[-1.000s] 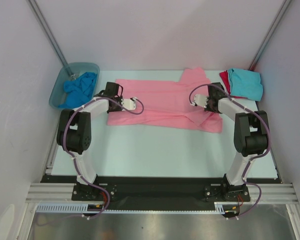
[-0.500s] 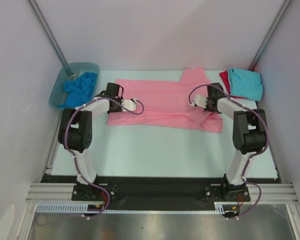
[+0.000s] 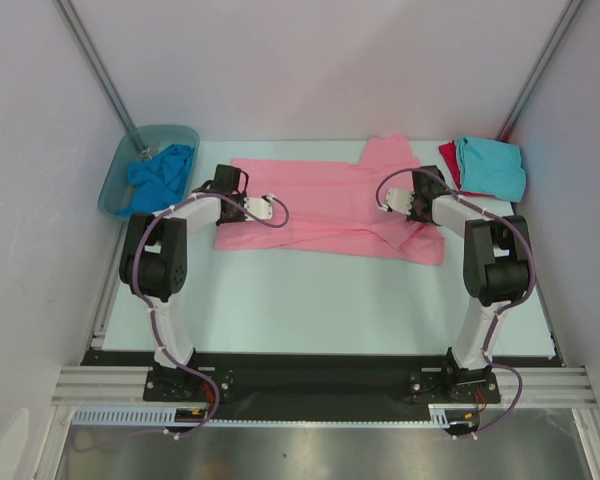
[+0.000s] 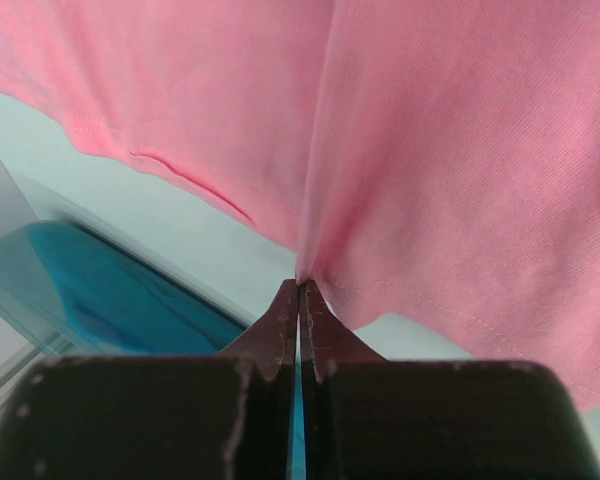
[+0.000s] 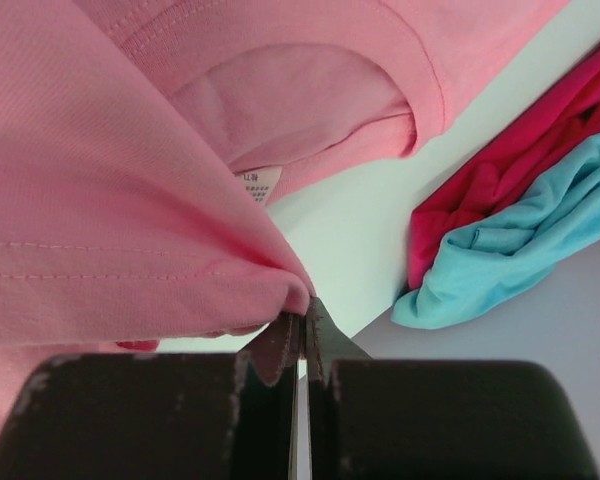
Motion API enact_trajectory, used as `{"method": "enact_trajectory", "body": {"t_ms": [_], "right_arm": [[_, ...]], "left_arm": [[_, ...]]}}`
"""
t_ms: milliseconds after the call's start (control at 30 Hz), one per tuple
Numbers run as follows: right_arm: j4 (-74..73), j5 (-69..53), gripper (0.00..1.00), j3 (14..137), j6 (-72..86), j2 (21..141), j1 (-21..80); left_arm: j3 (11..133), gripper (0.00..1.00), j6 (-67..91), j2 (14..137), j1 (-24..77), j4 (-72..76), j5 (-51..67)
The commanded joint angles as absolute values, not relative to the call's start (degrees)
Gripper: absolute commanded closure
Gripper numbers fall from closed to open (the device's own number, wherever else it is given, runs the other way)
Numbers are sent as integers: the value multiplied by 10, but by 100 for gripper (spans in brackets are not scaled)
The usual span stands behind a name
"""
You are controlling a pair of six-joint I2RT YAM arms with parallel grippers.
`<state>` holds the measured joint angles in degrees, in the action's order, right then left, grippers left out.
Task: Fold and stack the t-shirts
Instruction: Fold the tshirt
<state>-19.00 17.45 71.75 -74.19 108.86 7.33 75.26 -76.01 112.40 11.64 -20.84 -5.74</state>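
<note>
The left gripper (image 4: 299, 287) was pinched shut on a ridge of the pink t-shirt (image 3: 330, 205), its jaws meeting with cloth drawn up into a peak just above the tips. The right gripper (image 5: 302, 308) was likewise clamped on a bunched fold of the same shirt, close to the neck opening, where a small label (image 5: 262, 184) showed inside the collar. The left pinch was at the pink shirt's left end and the right pinch at its collar end, so the two grips looked meant to carry one long edge together and keep the fold even; this is a judgement. The shirt itself lay spread across the table (image 3: 310, 300), one sleeve pointing away from the arms and the other towards them.

Just beyond the pink shirt's collar end lay the turquoise t-shirt (image 3: 492, 165) on top of the red t-shirt (image 3: 447, 157). They looked like the start of the stack, set there to leave working room. Off the pink shirt's left end, the blue t-shirt (image 3: 160, 172) sat crumpled in the plastic tub (image 3: 113, 188), probably waiting its turn.

Counted: two arms, two grippers, both closed on pink cloth. Four t-shirts: one pink, one turquoise, one red, one blue. One tub, one label.
</note>
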Motion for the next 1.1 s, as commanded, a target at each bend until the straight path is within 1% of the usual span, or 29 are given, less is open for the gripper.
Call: {"method": "enact_trajectory", "body": {"t_ms": [0,300,1067], "right_arm": [[-169,191,100,738,-745,1096,77],[-153,203,100,736,-753,1104,77],[-133,218,100,711,-775,1113,38]], "left_arm": [[778,100,-757,1128,109,-191,-67],[774,100,-759,1135,110,-185,-69],[780,100,-766,1146,110,-179,-80]]}}
